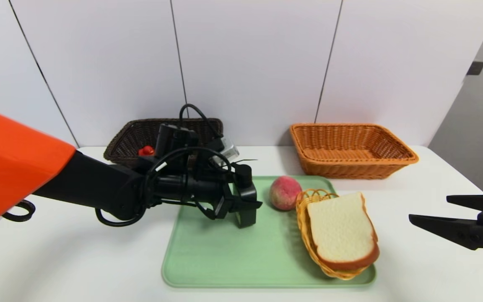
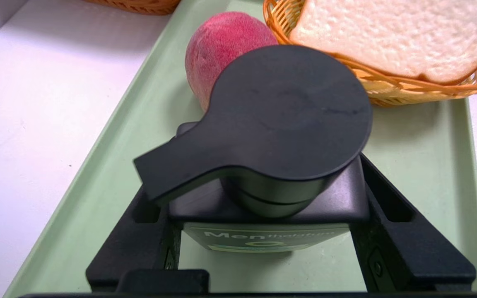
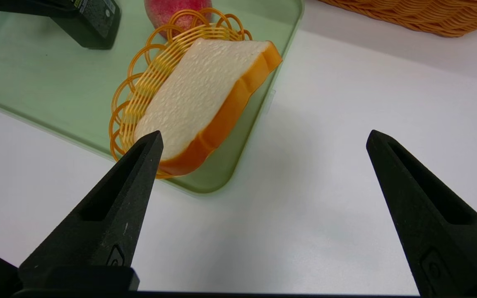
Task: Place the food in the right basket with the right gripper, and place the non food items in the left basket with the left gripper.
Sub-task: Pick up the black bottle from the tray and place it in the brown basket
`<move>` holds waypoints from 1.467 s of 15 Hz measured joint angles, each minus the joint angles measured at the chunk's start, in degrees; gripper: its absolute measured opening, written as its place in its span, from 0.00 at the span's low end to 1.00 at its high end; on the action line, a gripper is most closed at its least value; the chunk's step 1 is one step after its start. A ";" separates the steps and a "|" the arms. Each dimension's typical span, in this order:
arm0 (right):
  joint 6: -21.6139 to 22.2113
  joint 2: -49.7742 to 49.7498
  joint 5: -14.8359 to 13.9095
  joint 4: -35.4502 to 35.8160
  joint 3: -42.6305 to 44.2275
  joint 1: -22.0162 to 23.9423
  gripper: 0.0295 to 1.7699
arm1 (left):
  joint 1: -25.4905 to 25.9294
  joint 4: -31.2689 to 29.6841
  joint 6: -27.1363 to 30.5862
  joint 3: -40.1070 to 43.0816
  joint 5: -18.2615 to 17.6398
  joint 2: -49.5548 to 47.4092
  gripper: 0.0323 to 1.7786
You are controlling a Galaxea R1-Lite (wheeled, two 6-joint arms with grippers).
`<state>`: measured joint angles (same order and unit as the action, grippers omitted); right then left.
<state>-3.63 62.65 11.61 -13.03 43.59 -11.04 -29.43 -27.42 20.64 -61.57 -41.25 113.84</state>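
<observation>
The left gripper (image 1: 245,209) hangs over the green tray (image 1: 224,256), its jaws clamped on a black bottle (image 2: 271,136) with a flat round cap, just beside the peach (image 1: 284,192). The bread slice (image 1: 342,230) lies in a small yellow wicker dish (image 1: 308,235) at the tray's right edge. The right gripper (image 3: 263,140) waits wide open and empty above the white table (image 1: 413,272), near the bread. The dark basket (image 1: 128,138) holding a red thing (image 1: 146,151) and the orange basket (image 1: 352,149) stand at the back.

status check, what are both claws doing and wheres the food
Left claw shut on black bottle over green tray. Right claw open, off tray. Peach, bread still on tray.
</observation>
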 joint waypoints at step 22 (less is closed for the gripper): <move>0.13 -2.23 -0.09 -0.09 -1.21 -0.24 0.96 | 15.40 4.77 -10.39 -15.17 19.48 -4.63 0.62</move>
<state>-3.50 60.42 11.52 -13.12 42.39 -11.29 -14.03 -22.65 10.25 -76.74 -21.77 109.20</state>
